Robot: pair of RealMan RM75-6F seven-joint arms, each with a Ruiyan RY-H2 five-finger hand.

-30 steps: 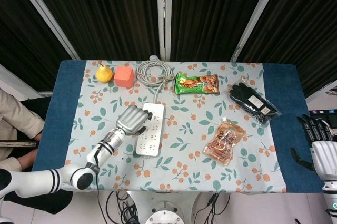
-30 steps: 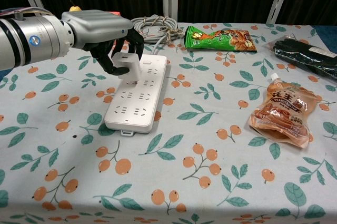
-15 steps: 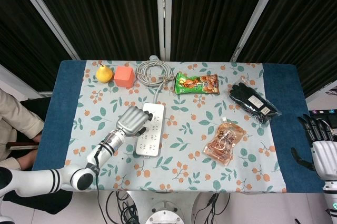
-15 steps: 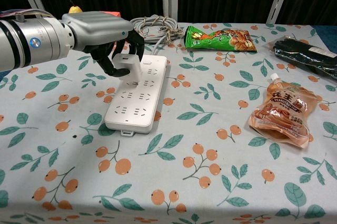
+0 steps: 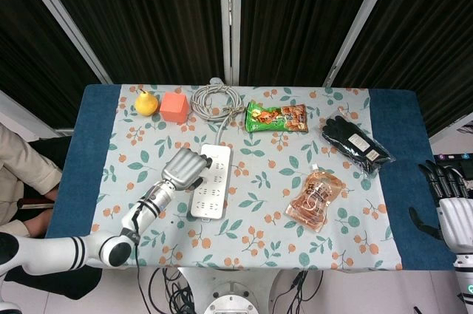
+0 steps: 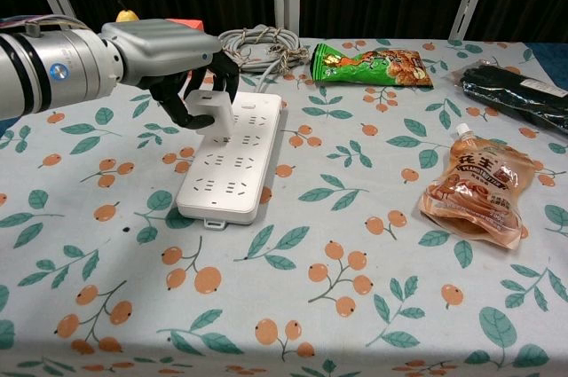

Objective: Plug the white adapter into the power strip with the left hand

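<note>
A white power strip (image 6: 232, 158) (image 5: 211, 188) lies lengthwise on the floral tablecloth, its grey cable coiled behind it. My left hand (image 6: 173, 62) (image 5: 183, 168) hovers over the strip's far left part and grips the white adapter (image 6: 214, 109) between thumb and fingers. The adapter's base sits at the strip's top face; whether its pins are in a socket is hidden. In the head view the hand covers the adapter. My right hand (image 5: 448, 207) rests off the table's right edge, fingers spread, holding nothing.
A coiled grey cable (image 5: 215, 100), a red cube (image 5: 174, 107) and a yellow pear (image 5: 145, 102) sit at the back left. A green snack bag (image 6: 373, 66), black gloves (image 5: 355, 144) and an orange drink pouch (image 6: 475, 185) lie to the right.
The left hand with the adapter has shifted very slightly to the left. The right hand has not moved.
</note>
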